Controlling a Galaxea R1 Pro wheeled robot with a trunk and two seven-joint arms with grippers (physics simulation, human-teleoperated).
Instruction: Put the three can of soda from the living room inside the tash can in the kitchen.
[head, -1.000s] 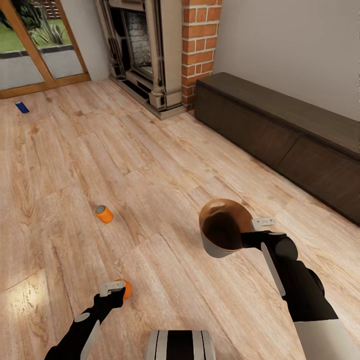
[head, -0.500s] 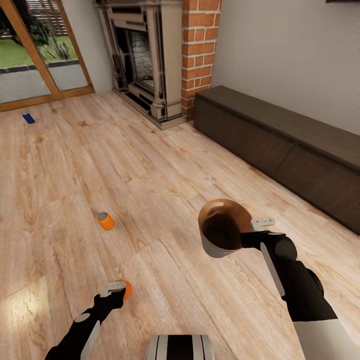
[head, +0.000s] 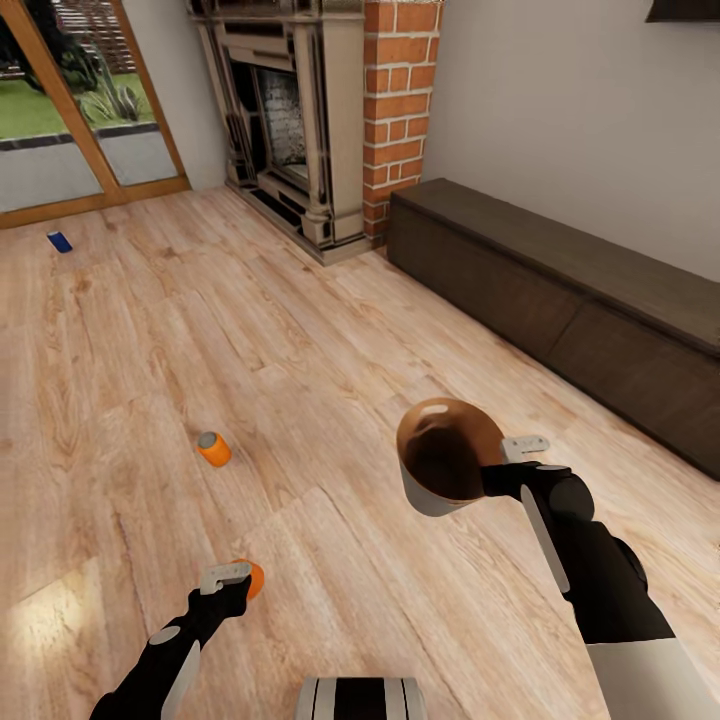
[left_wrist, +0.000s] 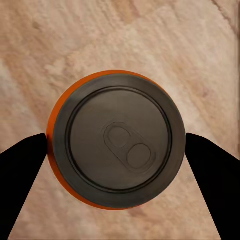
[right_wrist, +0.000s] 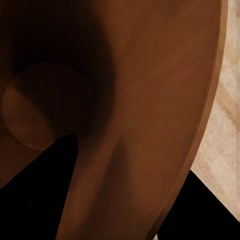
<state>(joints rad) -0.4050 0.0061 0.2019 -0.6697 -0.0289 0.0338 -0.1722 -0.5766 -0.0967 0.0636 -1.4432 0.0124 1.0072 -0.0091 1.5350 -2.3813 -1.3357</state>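
Observation:
My left gripper is shut on an orange can of soda low over the wood floor; the left wrist view shows its grey top squeezed between the two black fingers. A second orange can of soda lies on the floor ahead of it. A dark blue can of soda lies far off by the glass doors. The right gripper is shut on the rim of the trash can, held tilted in the air, its brown inside facing me.
A fireplace with a red brick column stands at the back. A long dark low cabinet runs along the right wall. Wood-framed glass doors are at the back left. Open floor lies between the cans.
The whole view has shifted a little, so the floor cans and fireplace sit lower in the picture. Both arms keep their pose and their holds.

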